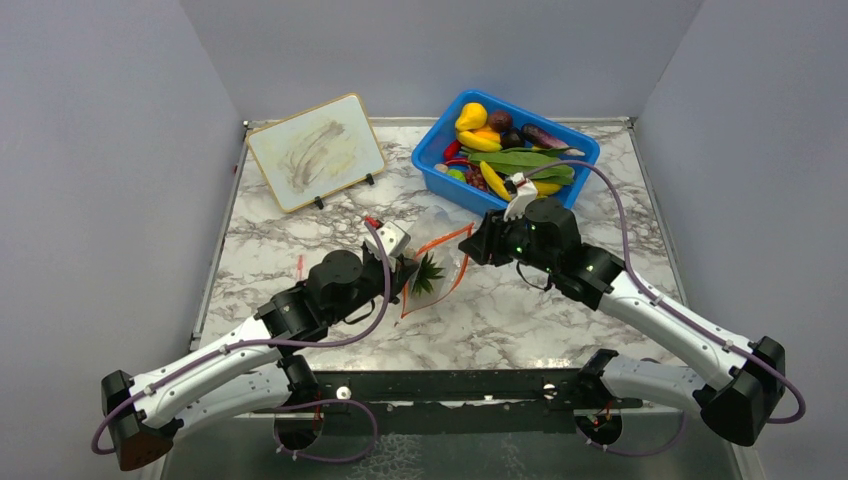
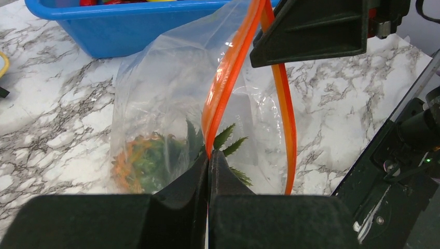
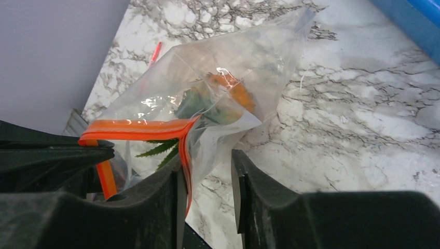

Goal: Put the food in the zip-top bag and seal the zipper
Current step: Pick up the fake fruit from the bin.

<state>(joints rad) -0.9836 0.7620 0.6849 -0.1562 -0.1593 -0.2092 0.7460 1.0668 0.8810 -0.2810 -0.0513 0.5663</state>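
The zip-top bag [image 1: 437,272] sits near the middle of the marble table [image 1: 520,310], between the two grippers, with its mouth lifted off the surface and not sealed. The two sides of the zipper [image 2: 228,78] part into a loop at the mouth.

The left gripper [image 2: 209,158] is clenched on the zipper, its fingertips pressed together with the red-orange strip pinched between them at one end of the mouth. The right gripper [image 3: 207,161] is at the other side of the mouth with its fingers released. A clear gap shows between them. The strip lies along the inner face of one finger [image 3: 174,192], and loose bag film hangs in the gap. It clamps nothing.

Inside the bag lies the orange pineapple [image 3: 233,93], its body at the bottom and its green crown [image 1: 428,272] pointing towards the mouth.

The blue bin [image 1: 450,188] stands near the far edge, right of centre, just beyond the right gripper. It holds the rest of the food: yellow bananas [image 1: 480,140], a dark round fruit [image 1: 500,120] and long green leaves [image 1: 525,160]. A smudged whiteboard [image 1: 315,152] is propped on its stand at the far left corner, well apart from the bag.
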